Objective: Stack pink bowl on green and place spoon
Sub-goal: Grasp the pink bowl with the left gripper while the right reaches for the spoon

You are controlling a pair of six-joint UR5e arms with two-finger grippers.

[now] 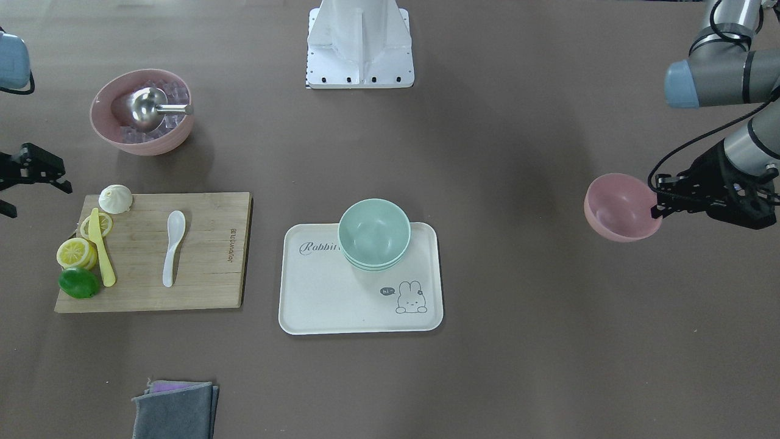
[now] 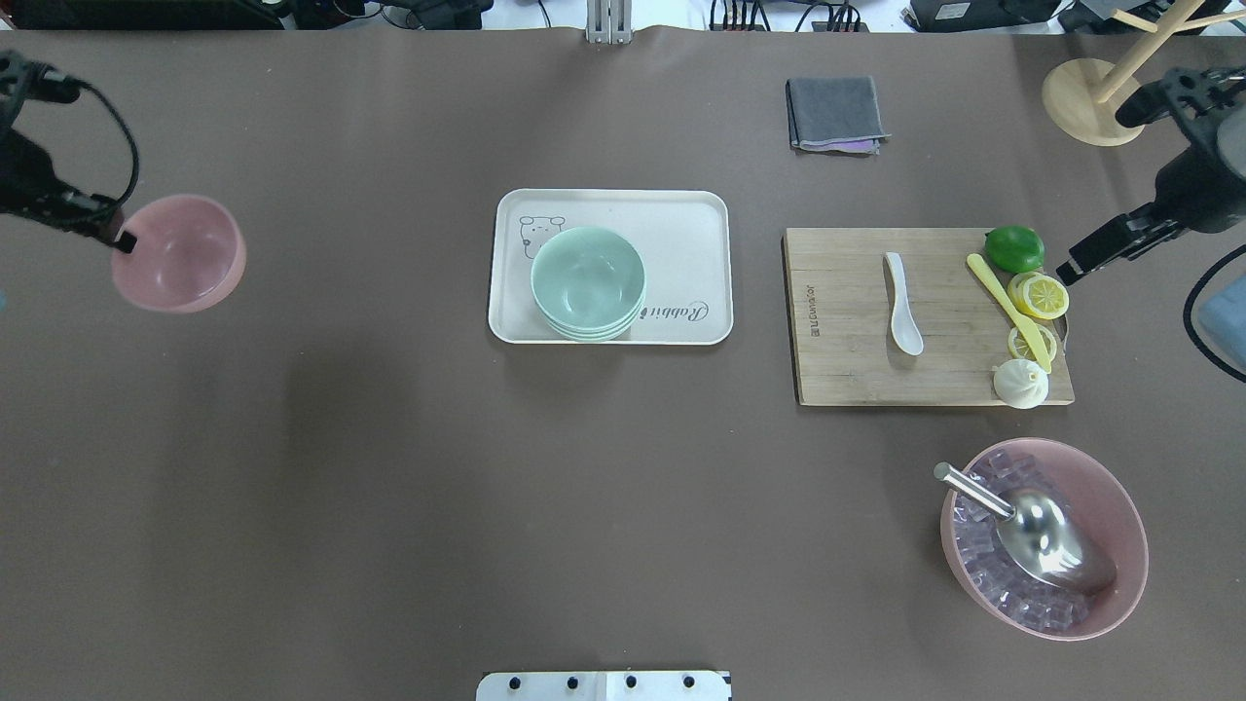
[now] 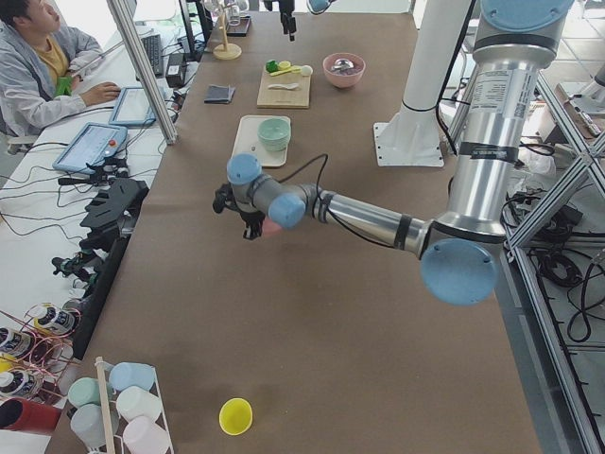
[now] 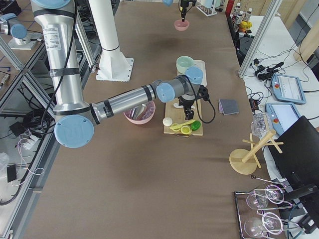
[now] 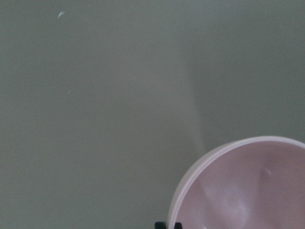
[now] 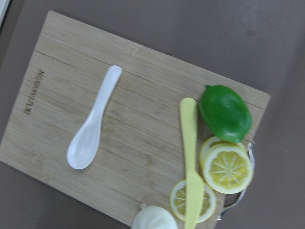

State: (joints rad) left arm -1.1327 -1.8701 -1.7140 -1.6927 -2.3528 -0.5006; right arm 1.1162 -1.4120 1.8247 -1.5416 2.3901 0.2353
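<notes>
Carrying pink bowl (image 1: 615, 210), stacking step.
Clamps left tool (image 1: 658, 204) on rim, right tool (image 1: 36, 198) parted; calls next for centring over green bowl (image 1: 373, 231), well apart.

You see the white spoon (image 6: 92, 128) lying alone on the board's (image 6: 143, 114) left half; yellow knife (image 6: 191, 157), lime (image 6: 225, 113) and lemon slices (image 6: 227, 168) crowd its right.

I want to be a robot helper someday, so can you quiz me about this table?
1. True or false: the white spoon lies on the cutting board.
2. What holds the empty pink bowl? A: left gripper. B: right gripper. C: nothing.
3. What colour are the stacked bowls on the tray?
Key: 1 true; 2 A; 3 green.
</notes>
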